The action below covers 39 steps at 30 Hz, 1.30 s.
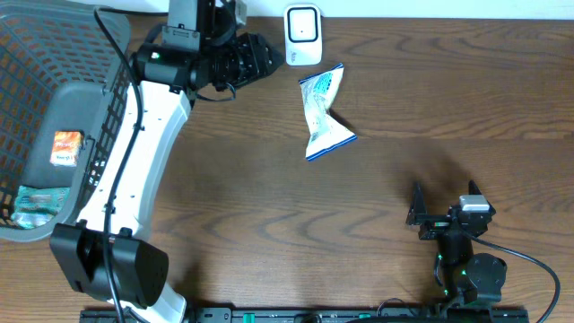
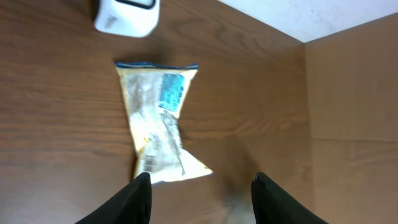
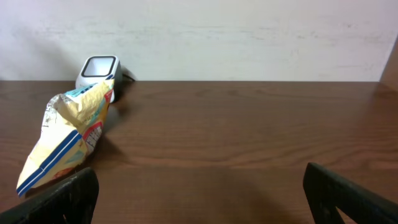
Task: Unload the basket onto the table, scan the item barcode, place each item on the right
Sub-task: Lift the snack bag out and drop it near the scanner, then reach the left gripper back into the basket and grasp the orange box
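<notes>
The item, a crumpled white, yellow and blue snack bag point(image 1: 325, 112), lies flat on the wooden table just below the white barcode scanner point(image 1: 303, 36). My left gripper point(image 1: 274, 56) hovers to the left of the scanner and the bag, open and empty. In the left wrist view the bag point(image 2: 158, 121) lies ahead of the gripper point(image 2: 202, 196), its near corner beside the left fingertip point(image 2: 140, 193), with the scanner point(image 2: 127, 15) beyond. My right gripper point(image 1: 444, 196) rests wide open near the front right. Its wrist view shows the bag point(image 3: 65, 140) and the scanner point(image 3: 97, 70) far off to the left.
A grey plastic basket point(image 1: 27, 54) stands at the left edge, holding a grey insert, an orange packet point(image 1: 65, 148) and a green packet point(image 1: 36, 205). My left arm's white link point(image 1: 134, 170) crosses the table's left side. A wall backs the table.
</notes>
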Each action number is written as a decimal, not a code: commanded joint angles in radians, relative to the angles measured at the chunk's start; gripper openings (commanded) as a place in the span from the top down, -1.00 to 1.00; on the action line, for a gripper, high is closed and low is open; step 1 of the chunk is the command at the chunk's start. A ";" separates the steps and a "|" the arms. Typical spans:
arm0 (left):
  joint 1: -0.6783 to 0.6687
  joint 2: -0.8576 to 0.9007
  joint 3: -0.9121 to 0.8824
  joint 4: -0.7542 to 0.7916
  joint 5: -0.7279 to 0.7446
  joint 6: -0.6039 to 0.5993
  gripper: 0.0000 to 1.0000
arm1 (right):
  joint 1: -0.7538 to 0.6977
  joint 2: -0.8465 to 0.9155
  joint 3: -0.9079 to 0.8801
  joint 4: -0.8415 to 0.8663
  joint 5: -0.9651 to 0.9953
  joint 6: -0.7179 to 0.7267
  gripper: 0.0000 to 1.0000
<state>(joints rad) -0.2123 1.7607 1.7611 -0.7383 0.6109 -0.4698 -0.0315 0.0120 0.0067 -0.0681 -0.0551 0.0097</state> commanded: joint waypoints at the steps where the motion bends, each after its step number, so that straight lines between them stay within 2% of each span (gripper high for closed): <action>1: 0.046 -0.027 0.016 -0.002 -0.026 0.117 -0.01 | -0.006 -0.005 -0.001 -0.004 0.003 -0.007 -0.99; 8: 0.209 -0.167 0.016 -0.025 -0.030 0.163 -0.09 | -0.006 -0.005 -0.001 -0.004 0.003 -0.007 -0.99; 11: 0.308 -0.245 0.016 -0.066 -0.104 0.163 -0.15 | -0.006 -0.005 -0.001 -0.004 0.003 -0.007 -0.99; 13: 0.373 -0.288 0.016 -0.110 -0.209 0.163 -0.31 | -0.006 -0.005 -0.001 -0.004 0.003 -0.007 -0.98; 16: 0.462 -0.327 0.016 -0.203 -0.454 0.162 -0.53 | -0.006 -0.005 -0.001 -0.004 0.003 -0.007 -0.99; 19: 0.527 -0.324 0.013 -0.292 -0.700 0.155 -0.58 | -0.006 -0.005 -0.001 -0.004 0.003 -0.007 -0.98; 21: 0.560 -0.313 0.004 -0.329 -0.813 0.144 -0.59 | -0.006 -0.005 -0.001 -0.004 0.003 -0.007 -0.98; 25: 0.624 -0.282 -0.036 -0.383 -0.999 -0.002 -0.62 | -0.006 -0.005 -0.001 -0.004 0.003 -0.007 -0.99; 27: 0.667 -0.256 -0.080 -0.371 -1.013 -0.086 -0.68 | -0.006 -0.005 -0.001 -0.004 0.003 -0.007 -0.99; 30: 0.697 -0.219 -0.118 -0.331 -1.013 -0.089 -0.70 | -0.006 -0.005 -0.001 -0.004 0.003 -0.007 -0.99; 35: 0.736 -0.120 -0.129 -0.280 -1.012 -0.050 -0.70 | -0.006 -0.005 -0.001 -0.004 0.003 -0.007 -0.98; 39: 0.746 -0.032 -0.129 -0.230 -1.009 0.033 -0.70 | -0.006 -0.005 -0.001 -0.004 0.003 -0.007 -0.99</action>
<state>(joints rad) 0.5247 1.6699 1.6428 -0.9882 -0.3729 -0.5014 -0.0315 0.0120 0.0067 -0.0677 -0.0551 0.0097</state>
